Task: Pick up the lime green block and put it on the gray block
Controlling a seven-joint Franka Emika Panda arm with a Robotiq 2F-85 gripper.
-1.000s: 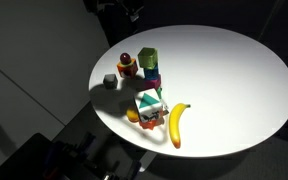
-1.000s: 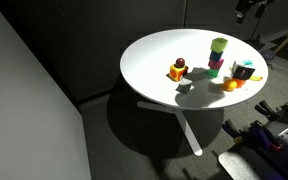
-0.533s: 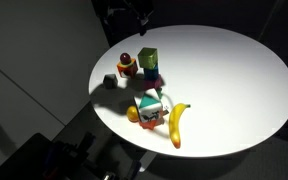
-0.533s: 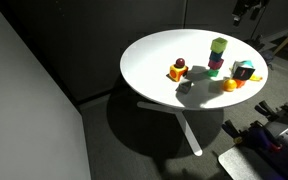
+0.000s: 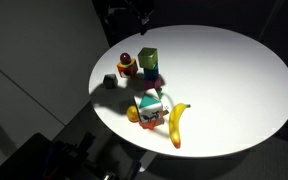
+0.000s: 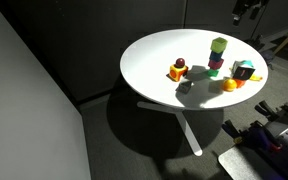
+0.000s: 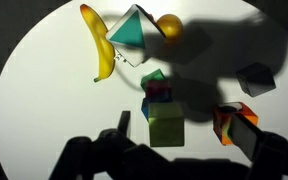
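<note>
The lime green block [image 5: 147, 58] sits on top of a short stack of colored blocks [image 5: 152, 76]; it also shows in an exterior view [image 6: 218, 45] and in the wrist view [image 7: 165, 128]. The gray block [image 5: 109, 82] stands alone on the white table, apart from the stack, and shows too in an exterior view [image 6: 185, 87] and in the wrist view [image 7: 256, 78]. My gripper [image 7: 189, 135] is open and empty, high above the blocks, with the lime green block seen between its fingers. In both exterior views it hangs near the table's far edge [image 5: 134, 12] [image 6: 246, 8].
An orange-red block with a dark round top [image 5: 128, 66] stands between the gray block and the stack. A green-and-white triangular block [image 5: 149, 103], an orange ball [image 5: 134, 115] and a banana [image 5: 176, 125] lie near the table's [image 5: 234, 70] front edge.
The gripper shifted slightly over the table's far edge a second ago and has since held still. No block has moved.
</note>
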